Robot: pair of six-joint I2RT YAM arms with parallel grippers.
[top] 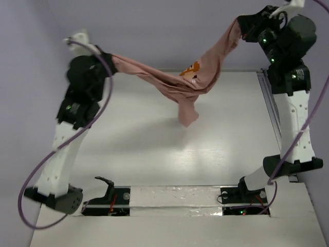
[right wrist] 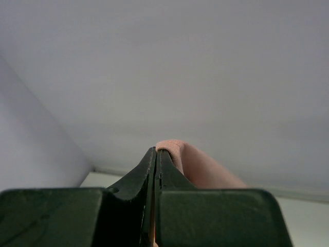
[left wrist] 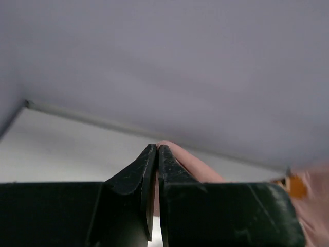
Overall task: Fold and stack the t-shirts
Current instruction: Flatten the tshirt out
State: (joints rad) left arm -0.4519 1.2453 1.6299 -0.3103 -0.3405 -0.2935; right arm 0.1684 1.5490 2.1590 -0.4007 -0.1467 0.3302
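No wording can be read anywhere; the dusty-pink cloth t-shirt (top: 169,85) bears a small orange chest print (top: 191,69) (too crumpled and small to decipher).

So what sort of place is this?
Probably a robotics lab cell: bare white table, plain lavender walls, left arm and right arm bolted at its edge, holding up a pink t-shirt.

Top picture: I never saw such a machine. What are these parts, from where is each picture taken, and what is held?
These are two robot arms, the left arm and the right arm, bolted at the near edge of a white table. The top picture looks down from above and behind them. The other two come from cameras on the wrists, each showing its own black hand. The left hand and the right hand are both shut on one dusty-pink t-shirt, which hangs between them above the table.
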